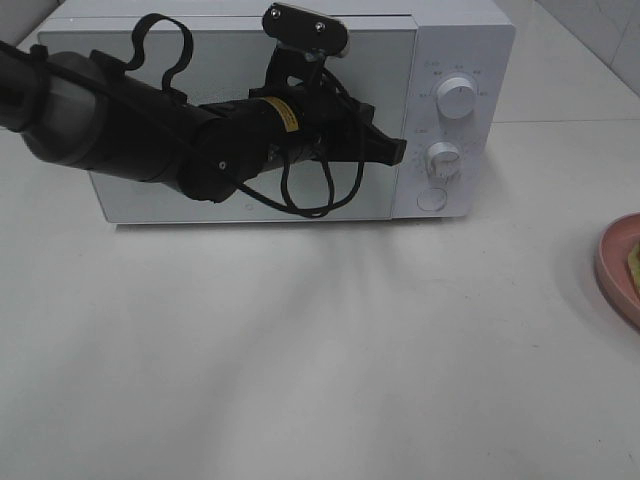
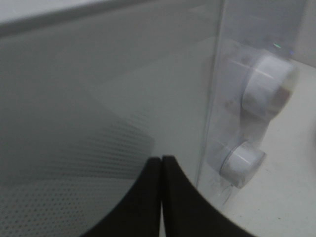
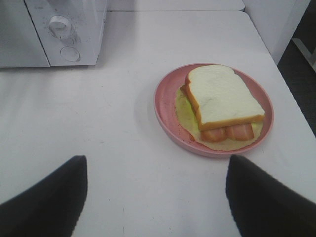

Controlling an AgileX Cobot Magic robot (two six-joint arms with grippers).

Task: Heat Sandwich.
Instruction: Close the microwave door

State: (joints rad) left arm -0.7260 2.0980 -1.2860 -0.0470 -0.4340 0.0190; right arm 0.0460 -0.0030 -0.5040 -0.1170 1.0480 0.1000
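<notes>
Gripper (image 2: 162, 197) against smooth glossy microwave door (image 2: 98, 98)

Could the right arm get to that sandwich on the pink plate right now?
Probably yes. Seen from the right wrist, the right end effector is open and apart from the sandwich, which lies uncovered on the pink plate. Only bare table shows between them, so nothing seems to block the way.
</notes>
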